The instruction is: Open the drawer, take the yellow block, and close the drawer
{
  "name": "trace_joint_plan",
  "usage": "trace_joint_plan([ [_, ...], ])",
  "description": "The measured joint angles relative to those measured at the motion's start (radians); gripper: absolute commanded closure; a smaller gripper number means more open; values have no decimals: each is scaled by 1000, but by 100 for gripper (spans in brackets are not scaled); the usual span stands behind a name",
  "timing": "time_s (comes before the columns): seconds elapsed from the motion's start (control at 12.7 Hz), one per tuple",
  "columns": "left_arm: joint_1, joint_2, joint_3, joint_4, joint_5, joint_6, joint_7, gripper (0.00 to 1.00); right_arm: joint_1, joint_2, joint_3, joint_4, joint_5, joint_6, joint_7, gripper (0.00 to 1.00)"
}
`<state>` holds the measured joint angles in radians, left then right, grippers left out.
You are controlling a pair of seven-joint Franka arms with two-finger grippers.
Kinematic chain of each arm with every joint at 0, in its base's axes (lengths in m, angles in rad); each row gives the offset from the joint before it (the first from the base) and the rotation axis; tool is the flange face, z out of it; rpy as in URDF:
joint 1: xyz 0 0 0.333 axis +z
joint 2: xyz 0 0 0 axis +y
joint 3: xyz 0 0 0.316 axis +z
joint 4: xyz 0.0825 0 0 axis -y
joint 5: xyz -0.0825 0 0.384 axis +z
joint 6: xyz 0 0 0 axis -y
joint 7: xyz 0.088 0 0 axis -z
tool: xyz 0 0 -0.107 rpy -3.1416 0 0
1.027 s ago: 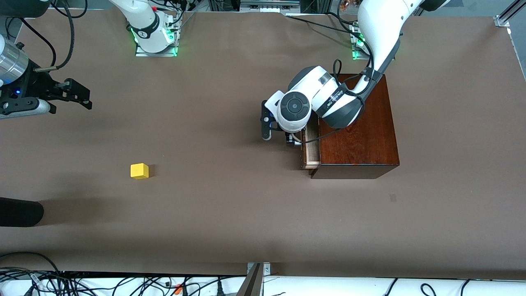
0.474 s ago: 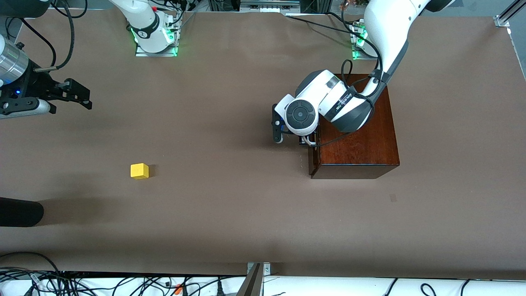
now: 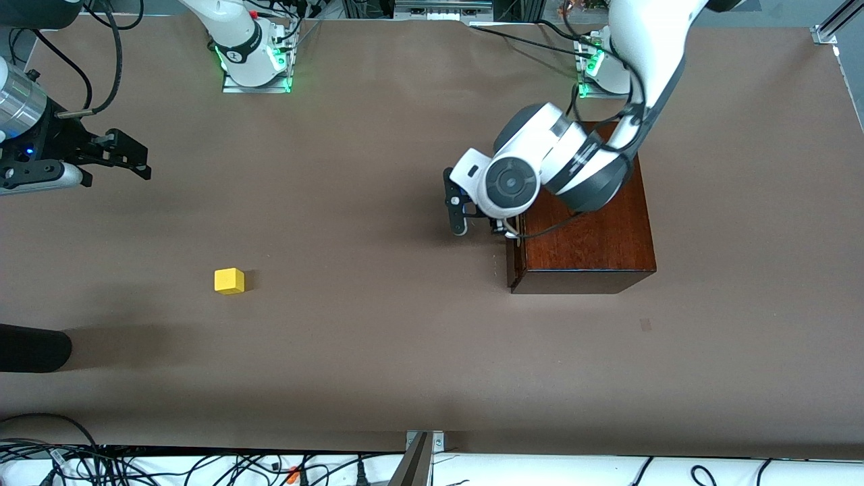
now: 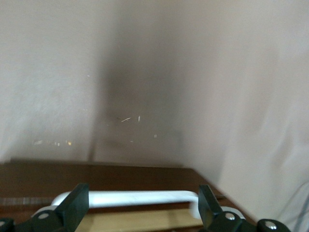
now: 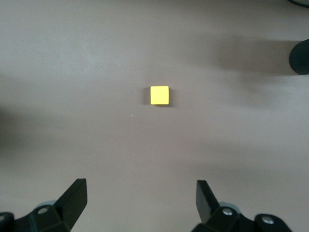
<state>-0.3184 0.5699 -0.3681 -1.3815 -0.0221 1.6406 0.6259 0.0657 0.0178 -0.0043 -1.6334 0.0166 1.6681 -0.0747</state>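
The dark reddish-brown wooden box (image 3: pixel 587 229) stands toward the left arm's end of the table. Its drawer (image 3: pixel 514 260) is pushed in, with the front about flush with the box. My left gripper (image 3: pixel 499 228) is at the drawer front, open, with its fingers (image 4: pixel 72 205) spread around the white bar handle (image 4: pixel 125 198) and not squeezing it. A thin strip of pale wood shows under the handle. The yellow block (image 3: pixel 229 281) sits on the bare table toward the right arm's end and shows in the right wrist view (image 5: pixel 159 95). My right gripper (image 3: pixel 128 158) waits open and empty above the table (image 5: pixel 140 203).
A black rounded object (image 3: pixel 34 347) juts in at the table edge near the yellow block, also in the right wrist view (image 5: pixel 300 57). Cables (image 3: pixel 202 466) run along the table's near edge. Brown table surface (image 3: pixel 378 324) lies between block and box.
The drawer, partly open a second ago, has slid into the box. My left gripper moved with it toward the box. The right arm and the yellow block have not moved.
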Motion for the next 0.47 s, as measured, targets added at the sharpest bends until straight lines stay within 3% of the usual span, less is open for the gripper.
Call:
trace_joint_plan([
  [0.32,33,-187,7,13,-5,-134,-397,0,0,1,0,0,0,0,0,0],
  [0.47,62,-273,77,11,-5,-159,-467,0,0,1,-1,0,0,0,0,0],
])
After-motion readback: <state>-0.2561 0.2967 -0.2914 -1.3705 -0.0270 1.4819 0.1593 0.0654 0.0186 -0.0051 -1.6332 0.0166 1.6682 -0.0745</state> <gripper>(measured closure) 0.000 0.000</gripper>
